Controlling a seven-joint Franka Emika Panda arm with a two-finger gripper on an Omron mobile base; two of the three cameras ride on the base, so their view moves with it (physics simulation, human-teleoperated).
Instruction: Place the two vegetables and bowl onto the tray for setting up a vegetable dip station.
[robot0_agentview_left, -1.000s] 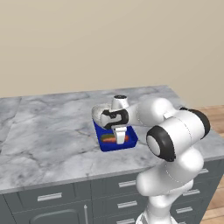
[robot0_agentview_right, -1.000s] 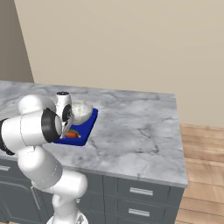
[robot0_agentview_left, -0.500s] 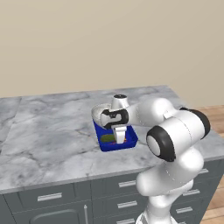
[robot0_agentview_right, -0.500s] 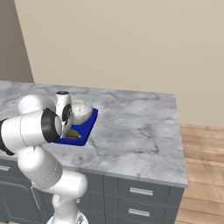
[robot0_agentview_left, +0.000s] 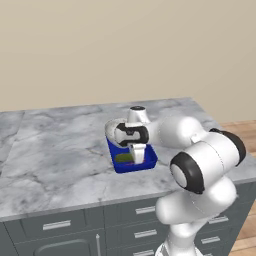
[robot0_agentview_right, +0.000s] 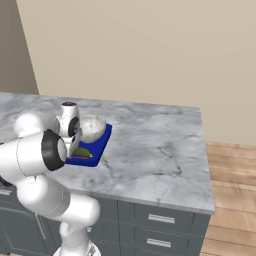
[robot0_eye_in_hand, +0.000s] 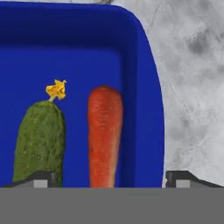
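You have one blue tray (robot0_eye_in_hand: 144, 57) on the grey marble surface (robot0_agentview_left: 55, 150), and two vegetables lie in it side by side without touching: one green cucumber (robot0_eye_in_hand: 38, 142) with a yellow tip and one orange carrot (robot0_eye_in_hand: 105, 131). One speckled bowl (robot0_agentview_right: 92, 127) sits at the far end of the tray. Your claw (robot0_eye_in_hand: 109, 181) hangs just above the vegetables, released, its two tips spread wide, one over the cucumber and one over the tray's rim, gripping nothing.
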